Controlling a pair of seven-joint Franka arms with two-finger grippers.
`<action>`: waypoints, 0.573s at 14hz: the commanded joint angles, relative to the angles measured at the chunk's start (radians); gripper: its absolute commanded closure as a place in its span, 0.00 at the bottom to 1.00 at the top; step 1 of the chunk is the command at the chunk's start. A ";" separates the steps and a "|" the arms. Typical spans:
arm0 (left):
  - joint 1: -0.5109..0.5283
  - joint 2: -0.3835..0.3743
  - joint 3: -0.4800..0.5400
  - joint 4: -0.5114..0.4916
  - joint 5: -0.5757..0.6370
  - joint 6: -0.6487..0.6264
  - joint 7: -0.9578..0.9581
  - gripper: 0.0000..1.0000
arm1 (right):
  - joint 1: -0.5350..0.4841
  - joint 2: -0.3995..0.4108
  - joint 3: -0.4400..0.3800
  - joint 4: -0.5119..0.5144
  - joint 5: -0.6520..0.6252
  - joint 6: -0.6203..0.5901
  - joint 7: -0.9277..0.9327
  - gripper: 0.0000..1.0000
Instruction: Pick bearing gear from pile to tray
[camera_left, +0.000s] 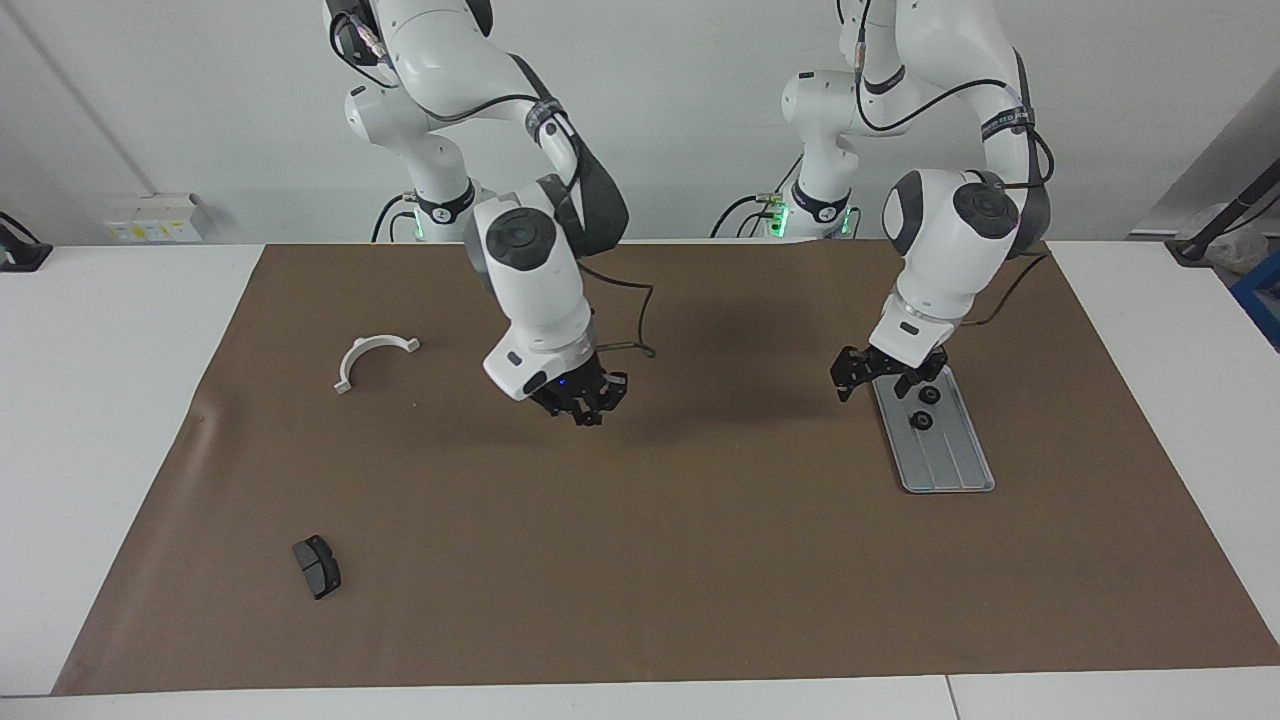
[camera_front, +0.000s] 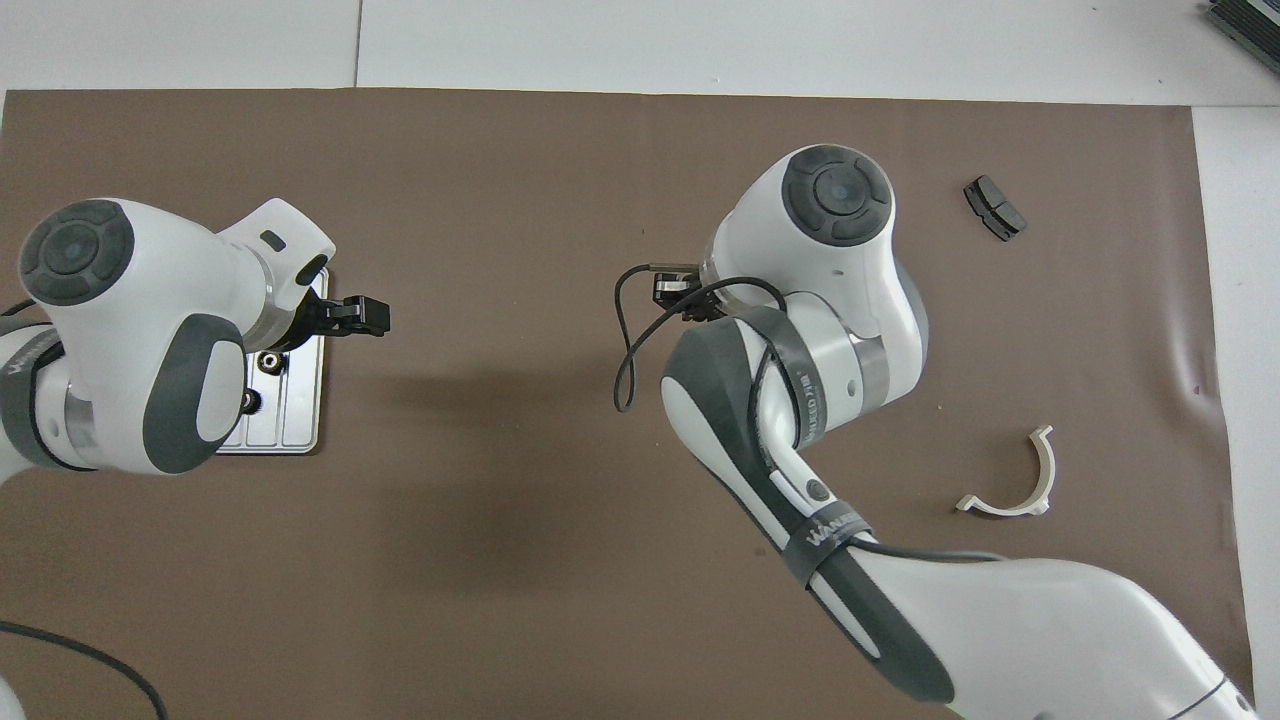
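Note:
The silver tray (camera_left: 948, 458) (camera_front: 298, 420) lies toward the left arm's end of the table. Two small black bearing gears (camera_left: 921, 421) (camera_front: 267, 362) rest in it, in the half nearer the robots. My left gripper (camera_left: 872, 380) (camera_front: 368, 316) hangs open and empty over the tray's inner long edge and the mat beside it. My right gripper (camera_left: 588, 410) is shut and raised over the middle of the mat. I cannot make out whether a gear sits between its fingertips. Its own arm hides it in the overhead view.
Toward the right arm's end, a white half-ring bracket (camera_left: 372, 357) (camera_front: 1018, 480) lies on the brown mat (camera_left: 700, 560). A dark grey brake-pad piece (camera_left: 317, 566) (camera_front: 994, 207) lies farther from the robots than the bracket.

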 joint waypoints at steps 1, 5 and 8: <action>-0.025 0.012 0.011 0.024 -0.010 0.004 -0.044 0.05 | 0.099 0.033 0.001 -0.049 -0.009 0.147 0.162 1.00; -0.045 0.015 0.011 0.023 -0.024 0.035 -0.091 0.05 | 0.203 0.131 0.000 -0.050 -0.009 0.307 0.283 1.00; -0.057 0.015 0.011 0.023 -0.039 0.064 -0.134 0.05 | 0.225 0.130 0.001 -0.075 -0.010 0.312 0.285 1.00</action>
